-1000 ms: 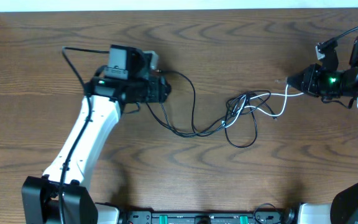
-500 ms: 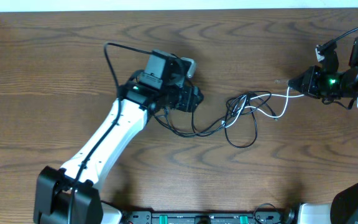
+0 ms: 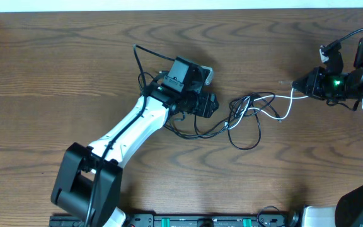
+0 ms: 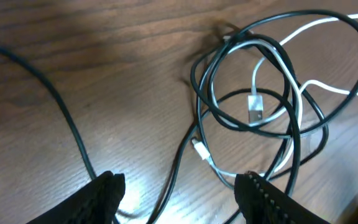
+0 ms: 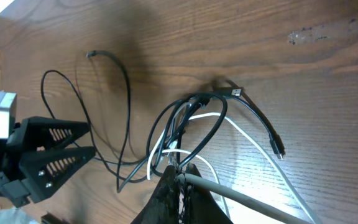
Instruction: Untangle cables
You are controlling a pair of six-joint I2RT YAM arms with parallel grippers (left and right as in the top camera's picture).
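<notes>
Right of table centre, at about 3 o'clock in the overhead view, the knot lies on the table: black cables looped round a white cable. The right gripper, at the knot's 2 o'clock, is pinched closed on the white cable's free run. The left gripper, at the knot's 9 o'clock, is well above the wood with its jaws spread wide and a black strand lying on the table below the fingers. Contact is hard to judge from the wrist view; probably none. The white plug sits inside the black loops. Step in hand, as I read it: white end anchored, left lining up its grab. The next move calls for closing on one black strand only, then drawing it slowly toward 9 o'clock so the loops slip off rather than cinch.
</notes>
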